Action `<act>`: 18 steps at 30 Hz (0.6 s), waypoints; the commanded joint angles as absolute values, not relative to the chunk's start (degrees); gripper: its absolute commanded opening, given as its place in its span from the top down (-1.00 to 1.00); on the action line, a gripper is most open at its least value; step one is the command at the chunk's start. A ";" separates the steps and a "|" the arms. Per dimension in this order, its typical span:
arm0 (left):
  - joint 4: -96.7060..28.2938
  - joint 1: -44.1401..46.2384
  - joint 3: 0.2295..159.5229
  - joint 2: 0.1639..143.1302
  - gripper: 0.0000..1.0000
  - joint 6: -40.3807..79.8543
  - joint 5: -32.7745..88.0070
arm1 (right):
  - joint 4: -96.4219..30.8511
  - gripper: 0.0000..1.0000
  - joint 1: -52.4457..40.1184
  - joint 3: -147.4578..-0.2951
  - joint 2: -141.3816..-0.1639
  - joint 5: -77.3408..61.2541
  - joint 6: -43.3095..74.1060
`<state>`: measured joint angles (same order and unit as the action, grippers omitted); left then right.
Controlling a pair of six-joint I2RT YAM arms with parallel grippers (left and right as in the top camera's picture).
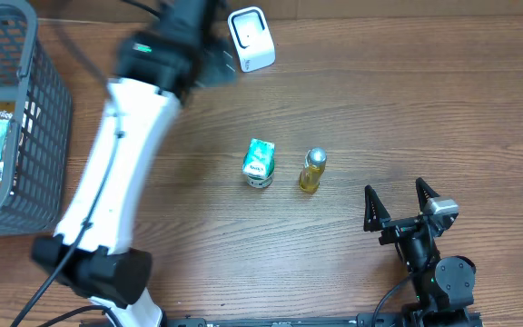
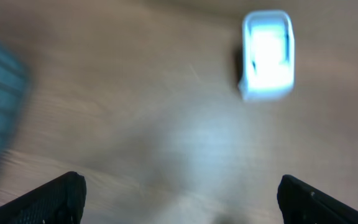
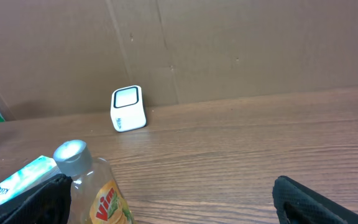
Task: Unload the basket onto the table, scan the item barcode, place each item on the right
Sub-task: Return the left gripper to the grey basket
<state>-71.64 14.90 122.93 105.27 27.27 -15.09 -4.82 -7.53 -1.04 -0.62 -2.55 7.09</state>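
The white barcode scanner (image 1: 251, 38) stands at the back of the table; it also shows, blurred, in the left wrist view as the scanner (image 2: 267, 55) and in the right wrist view as the scanner (image 3: 128, 109). A green-and-white carton (image 1: 259, 163) and a yellow Vim bottle (image 1: 312, 170) stand mid-table. My left gripper (image 1: 218, 65) hovers just left of the scanner, open and empty (image 2: 179, 202). My right gripper (image 1: 401, 203) rests open at the front right, with the bottle (image 3: 95, 190) by its left finger and the carton (image 3: 18, 180) beyond.
A grey mesh basket (image 1: 34, 109) holding packaged goods sits at the far left. A brown cardboard wall (image 3: 229, 50) rises behind the scanner. My left arm (image 1: 116, 173) stretches diagonally over the left half of the table.
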 commanded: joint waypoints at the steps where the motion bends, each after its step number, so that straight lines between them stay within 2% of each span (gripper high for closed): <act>1: -73.67 5.43 132.53 101.12 -0.99 19.33 -17.12 | -4.64 -1.00 -7.27 -0.45 -0.16 -2.24 7.29; 5: -73.52 -5.67 137.08 100.75 -0.99 11.73 -17.17 | -4.67 -1.00 -7.27 -0.45 -0.16 -2.26 7.29; 10: -72.79 -18.44 136.99 101.38 -0.99 8.73 -17.10 | -4.67 -1.00 -7.27 -0.45 -0.16 -2.26 7.29; 18: -73.36 -31.03 136.99 106.78 -0.99 4.49 -16.27 | -4.64 -1.00 -7.27 -0.45 -0.16 -2.26 7.29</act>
<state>-72.90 -28.84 136.66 103.94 8.82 -16.62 -4.78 -7.53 -1.04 -0.62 -2.57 7.09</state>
